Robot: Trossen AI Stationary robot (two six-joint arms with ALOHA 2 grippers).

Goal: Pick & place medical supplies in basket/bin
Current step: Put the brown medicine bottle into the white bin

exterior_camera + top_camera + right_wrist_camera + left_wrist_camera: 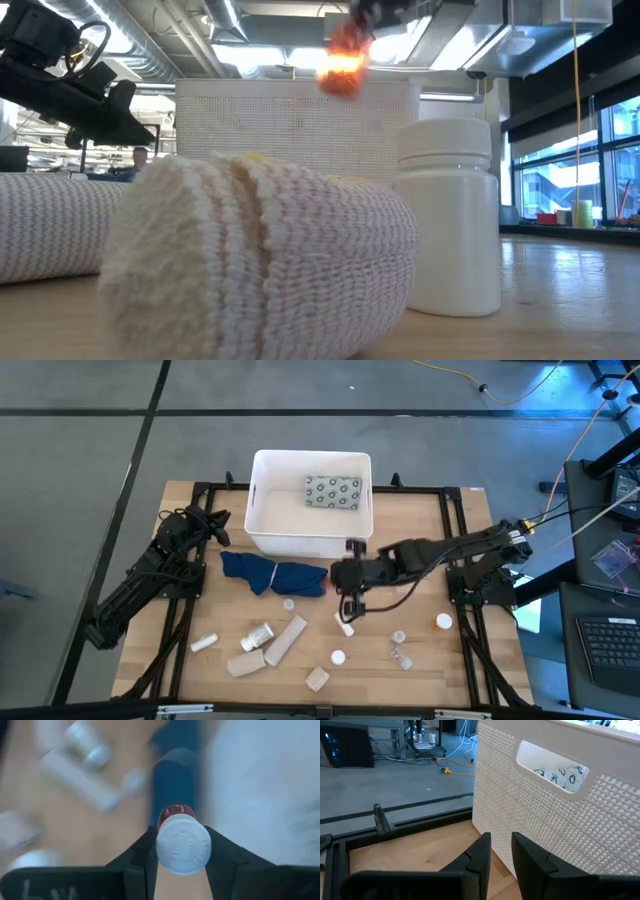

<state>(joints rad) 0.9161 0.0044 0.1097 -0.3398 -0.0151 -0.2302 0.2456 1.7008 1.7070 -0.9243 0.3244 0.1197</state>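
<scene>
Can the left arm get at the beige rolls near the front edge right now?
Probably yes: the left gripper waits empty beside the bin, and the beige rolls lie uncovered on the table, with the right gripper off to their side.

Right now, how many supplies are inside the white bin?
1: the grey dotted packet lies inside the white bin, toward its right wall; nothing else shows there.

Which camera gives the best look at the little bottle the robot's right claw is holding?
The right wrist view: the small red-orange vial with a white cap fills it, clamped in the right gripper. The low view shows only an orange blur overhead; the high view hides it under the gripper; the left wrist view misses it.
</scene>
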